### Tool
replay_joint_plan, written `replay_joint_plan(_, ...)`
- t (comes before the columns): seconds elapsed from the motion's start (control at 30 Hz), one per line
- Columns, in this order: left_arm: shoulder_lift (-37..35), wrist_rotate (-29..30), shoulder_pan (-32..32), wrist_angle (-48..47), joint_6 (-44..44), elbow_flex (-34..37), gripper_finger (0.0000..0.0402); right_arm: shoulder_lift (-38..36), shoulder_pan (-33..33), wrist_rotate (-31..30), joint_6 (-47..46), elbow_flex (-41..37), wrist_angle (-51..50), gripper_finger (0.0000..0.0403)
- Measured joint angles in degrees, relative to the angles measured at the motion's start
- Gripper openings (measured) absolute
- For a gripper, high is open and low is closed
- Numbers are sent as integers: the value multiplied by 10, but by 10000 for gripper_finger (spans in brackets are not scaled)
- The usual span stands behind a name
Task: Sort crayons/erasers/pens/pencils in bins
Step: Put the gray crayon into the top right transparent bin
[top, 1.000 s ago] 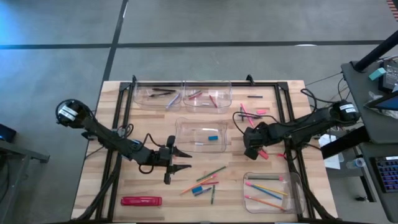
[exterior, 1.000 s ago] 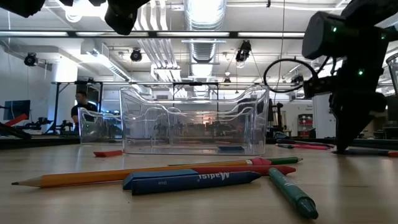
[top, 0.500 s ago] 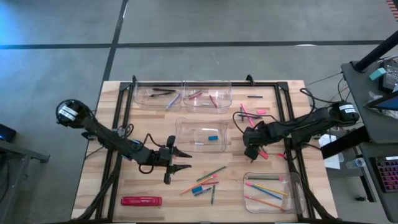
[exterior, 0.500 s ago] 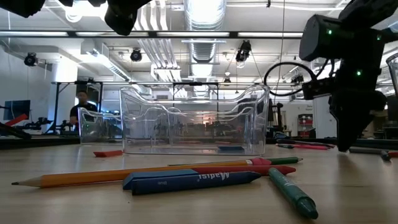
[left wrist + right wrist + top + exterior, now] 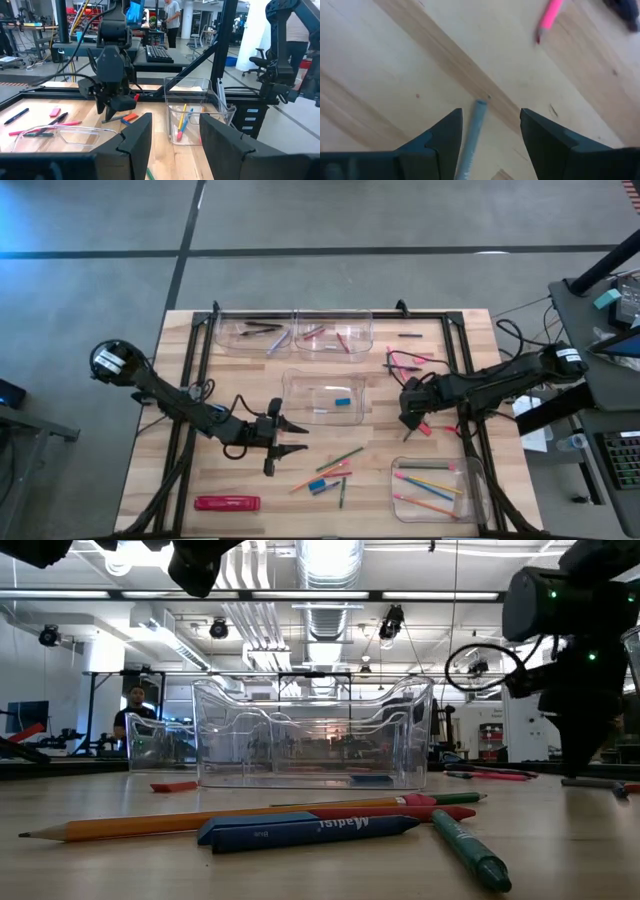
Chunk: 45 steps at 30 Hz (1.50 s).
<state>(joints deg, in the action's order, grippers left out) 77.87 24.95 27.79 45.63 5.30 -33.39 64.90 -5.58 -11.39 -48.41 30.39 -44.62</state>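
Observation:
My right gripper [image 5: 408, 420] points down at the table right of the centre bin [image 5: 325, 398], fingers open. A grey pen [image 5: 471, 134] lies on the wood between them; whether they touch it I cannot tell. A pink pencil [image 5: 548, 15] lies just beyond it. My left gripper [image 5: 295, 438] hovers open and level left of centre, holding nothing. Loose pencils and crayons [image 5: 325, 473] lie near the front edge. Two bins [image 5: 255, 332] [image 5: 335, 332] stand at the far edge, and one bin with pencils [image 5: 440, 488] at the near right.
A long red flat pack [image 5: 227, 503] lies at the near left. A black pen [image 5: 408, 335] and a pink eraser [image 5: 420, 360] lie at the far right, a red piece [image 5: 422, 428] beside my right gripper. A black frame [image 5: 460, 380] borders the table.
My right gripper has shifted a little toward the table's right edge and rolled about its own axis, staying low over the wood. My left arm has kept still.

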Motion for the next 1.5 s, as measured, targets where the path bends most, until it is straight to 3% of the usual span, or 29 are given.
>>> replay_joint_plan(0.47,0,0,0,0,0,-1,150,0,0,17,-37,-58,38,180)
replay_joint_plan(1.0,0,0,0,1,0,-1,150,1,0,29,-25,-66,60,35)
replay_joint_plan(1.23,0,0,0,2,0,-1,150,0,0,26,-13,-28,30,14)
replay_joint_plan(1.5,0,0,0,3,0,-1,150,1,0,-9,-1,57,-83,14)
